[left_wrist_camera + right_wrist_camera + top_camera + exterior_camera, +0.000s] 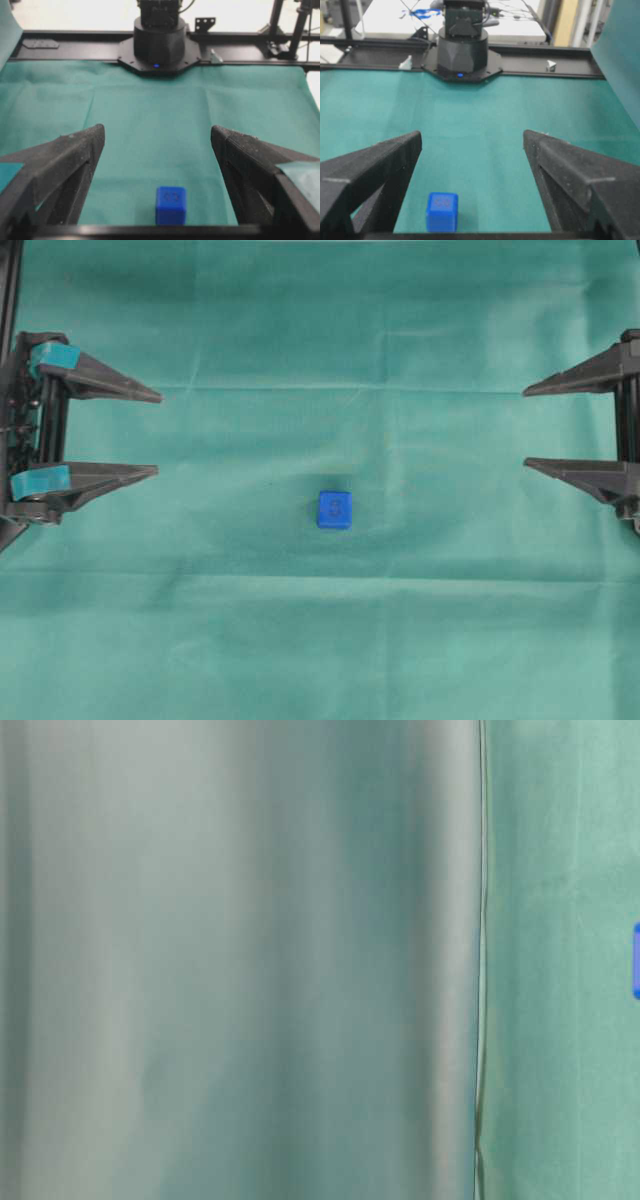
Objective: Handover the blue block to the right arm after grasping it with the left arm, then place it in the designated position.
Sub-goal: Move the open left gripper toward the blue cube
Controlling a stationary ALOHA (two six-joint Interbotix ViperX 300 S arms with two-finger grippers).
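The blue block (334, 509) sits on the green cloth a little below the middle of the overhead view, far from both grippers. It also shows in the left wrist view (170, 205), in the right wrist view (442, 211), and as a sliver at the right edge of the table-level view (636, 960). My left gripper (159, 433), with teal tape bands, is open and empty at the left edge. My right gripper (524, 426), all black, is open and empty at the right edge. The white marks of the designated position do not show.
The green cloth (320, 640) covers the whole table. The right arm's base (158, 42) stands at the far side in the left wrist view, the left arm's base (461, 47) in the right wrist view. A blurred green surface (240, 960) fills most of the table-level view.
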